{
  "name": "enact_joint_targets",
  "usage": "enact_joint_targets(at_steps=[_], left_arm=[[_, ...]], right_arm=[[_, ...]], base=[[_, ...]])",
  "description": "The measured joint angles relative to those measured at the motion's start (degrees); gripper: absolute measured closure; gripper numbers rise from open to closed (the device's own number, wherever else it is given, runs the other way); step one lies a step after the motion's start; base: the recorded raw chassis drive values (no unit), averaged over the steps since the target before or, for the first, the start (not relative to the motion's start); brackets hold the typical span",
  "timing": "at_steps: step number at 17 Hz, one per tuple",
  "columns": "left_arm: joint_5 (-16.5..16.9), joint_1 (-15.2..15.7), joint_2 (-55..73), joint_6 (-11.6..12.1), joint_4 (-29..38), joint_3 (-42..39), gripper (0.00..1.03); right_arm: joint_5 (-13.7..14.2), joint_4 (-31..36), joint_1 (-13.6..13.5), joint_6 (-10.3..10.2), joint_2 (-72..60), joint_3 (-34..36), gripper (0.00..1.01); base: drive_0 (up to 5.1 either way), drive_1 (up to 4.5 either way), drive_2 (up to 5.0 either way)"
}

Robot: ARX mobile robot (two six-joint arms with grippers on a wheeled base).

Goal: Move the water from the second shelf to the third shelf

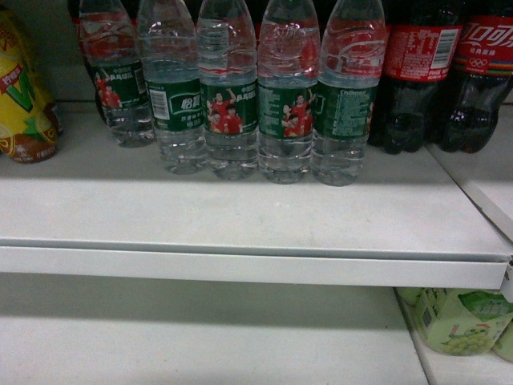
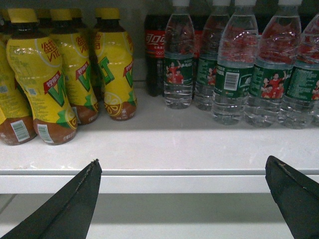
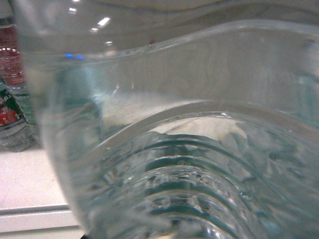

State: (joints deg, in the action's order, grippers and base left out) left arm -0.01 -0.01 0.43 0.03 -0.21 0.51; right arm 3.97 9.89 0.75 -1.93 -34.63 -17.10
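Several water bottles [image 1: 231, 104] with green labels stand in a row on the white upper shelf [image 1: 240, 216]; the left wrist view shows them too [image 2: 234, 74]. One clear ribbed water bottle [image 3: 189, 149] fills the right wrist view, hanging in front of the shelf edge [image 3: 30, 211]. My right gripper's fingers are hidden behind it, and it appears shut on this bottle. My left gripper [image 2: 183, 164] is open and holds nothing, level with the shelf's front edge. Neither gripper shows in the head view.
Dark cola bottles [image 1: 417, 72] stand right of the water, and yellow tea bottles [image 2: 50, 84] to its left. A lower shelf [image 1: 200, 337] runs beneath, with green drink cartons [image 1: 461, 321] at its right. More water bottles [image 3: 10, 109] sit at the left in the right wrist view.
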Motion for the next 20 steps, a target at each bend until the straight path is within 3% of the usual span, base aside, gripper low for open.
enact_joint_targets(at_steps=[20], left_arm=[[-0.09,0.0,0.0,0.0,0.07,0.0,0.05]], right_arm=[[0.0,0.02,0.0,-0.17,0.0,0.04,0.6]], base=[[0.0,0.0,0.0]])
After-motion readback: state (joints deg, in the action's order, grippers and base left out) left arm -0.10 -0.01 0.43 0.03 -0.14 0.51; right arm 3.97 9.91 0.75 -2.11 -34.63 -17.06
